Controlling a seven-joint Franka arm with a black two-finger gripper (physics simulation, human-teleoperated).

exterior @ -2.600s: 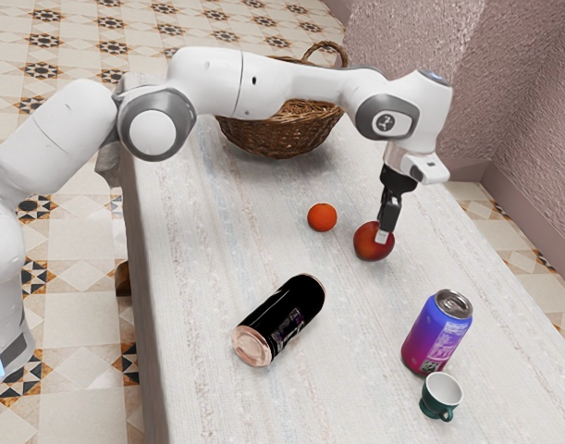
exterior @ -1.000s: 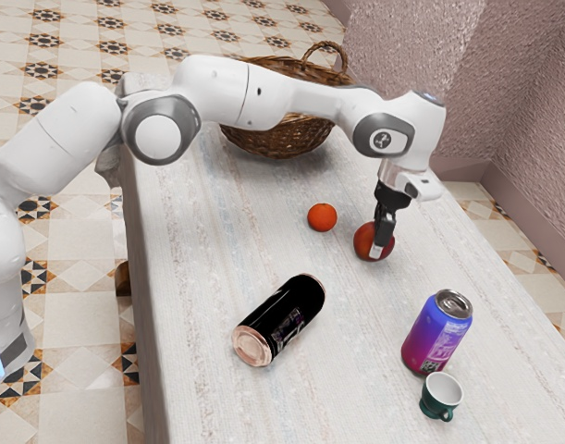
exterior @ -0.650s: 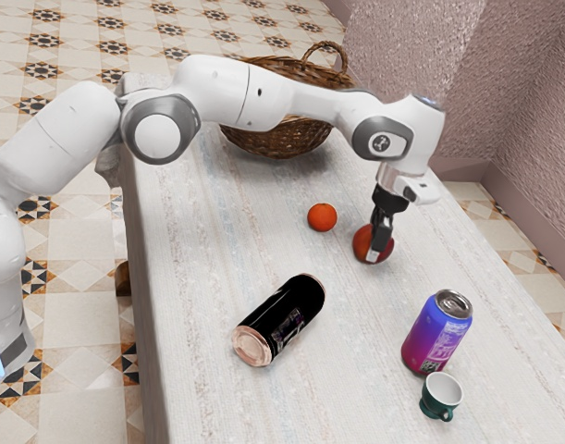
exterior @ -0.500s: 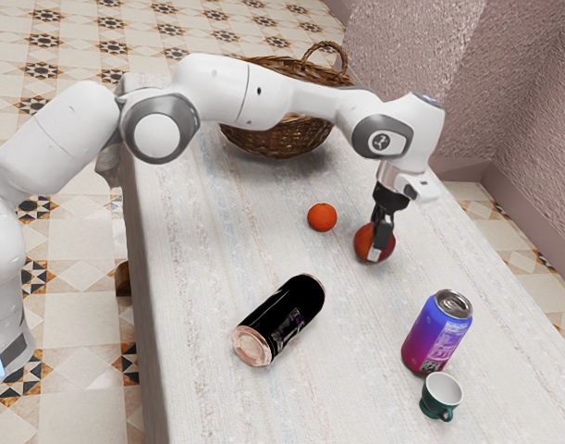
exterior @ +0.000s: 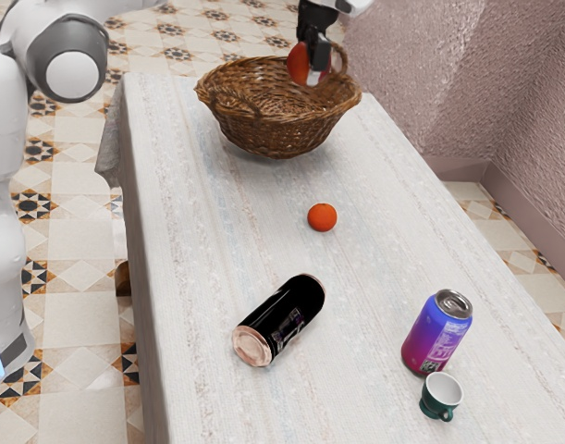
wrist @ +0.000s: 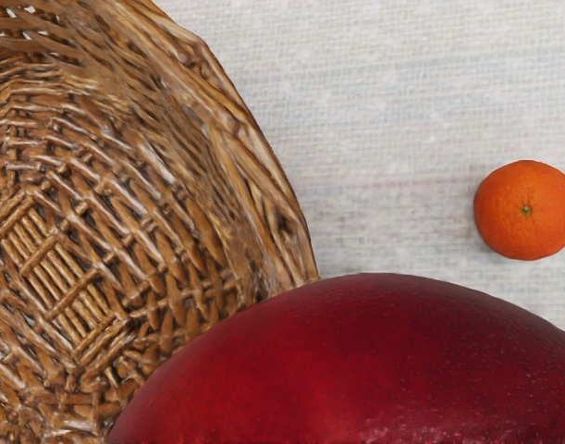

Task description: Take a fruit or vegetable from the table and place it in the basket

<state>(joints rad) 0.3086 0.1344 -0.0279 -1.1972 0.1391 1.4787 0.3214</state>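
My gripper [exterior: 313, 70] is shut on the red fruit [exterior: 299, 63], holding it up at the wicker basket [exterior: 275, 129], over its side toward the exterior view's right. In the wrist view the red fruit [wrist: 356, 370] lies large at the lower edge, overlapping part of the rim of the basket [wrist: 254, 176]. The basket's woven inside shows beside it. A small orange [exterior: 322, 217] rests on the table; the wrist view shows this orange [wrist: 525, 210] outside the basket.
On the cloth-covered table [exterior: 217, 240] a black can [exterior: 280, 320] lies on its side. A blue and purple can [exterior: 436, 333] stands beside a small green cup [exterior: 440, 396]. The basket's handle rises near my gripper.
My gripper has lifted the red fruit off the table and carried it toward the exterior view's top, up to the basket. The orange, cans and cup have stayed where they were.
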